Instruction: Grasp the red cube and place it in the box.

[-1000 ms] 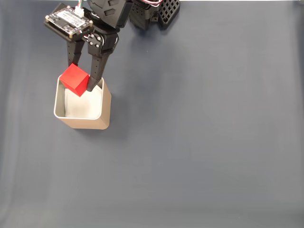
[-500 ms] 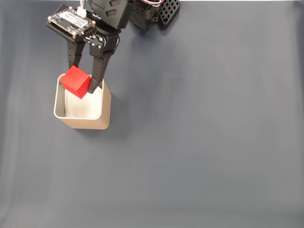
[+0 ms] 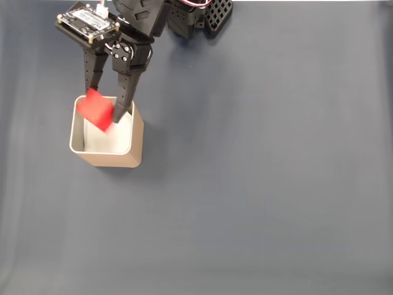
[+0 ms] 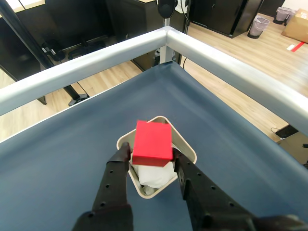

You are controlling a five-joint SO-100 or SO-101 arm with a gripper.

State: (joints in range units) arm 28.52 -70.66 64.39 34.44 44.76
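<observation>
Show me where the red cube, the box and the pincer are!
red cube (image 4: 152,143), wrist view, its top face.
box (image 3: 136,132), fixed view, its tan outer wall on the right.
pincer (image 4: 150,163), wrist view, midway between its two black fingertips.

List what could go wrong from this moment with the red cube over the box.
1. The small bright red cube looks blurred in the fixed view and sits near the upper left wall of the square tan box, so it may clip the rim and tumble onto the dark blue table cover.
2. The gripper has its fingers low at the box opening; withdrawing carelessly could nudge or tip the box.
</observation>
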